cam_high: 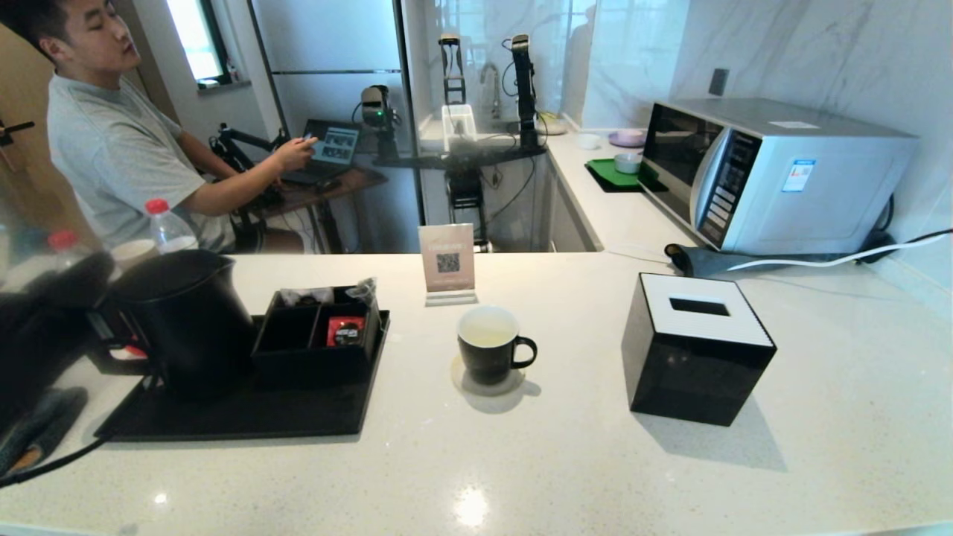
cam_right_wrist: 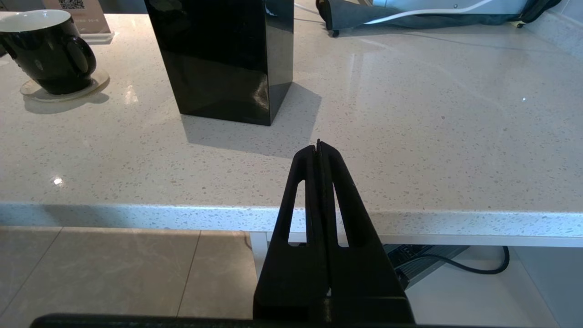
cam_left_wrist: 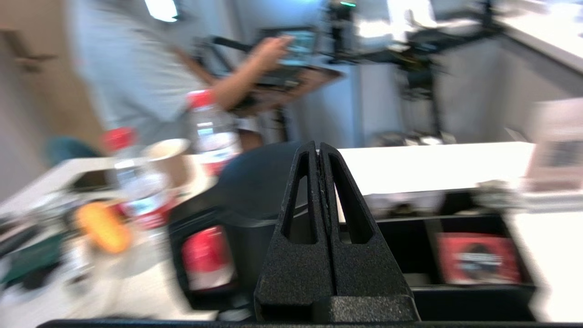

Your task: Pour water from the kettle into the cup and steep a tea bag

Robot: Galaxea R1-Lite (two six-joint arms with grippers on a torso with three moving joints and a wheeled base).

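While both grippers' jaws sit together, the matte black kettle [cam_high: 190, 316] stands upright.

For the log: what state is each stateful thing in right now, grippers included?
kettle: upright on the black tray, ungripped.
cup: upright on a coaster, pale liquid inside, no tea bag visible.
organiser box: open-topped, red sachet in one compartment.
tissue box: upright, nothing protruding from its slot.
microwave: door closed.
left gripper: fingers shut, empty, in front of the kettle.
right gripper: fingers shut, empty, at the counter's near edge.
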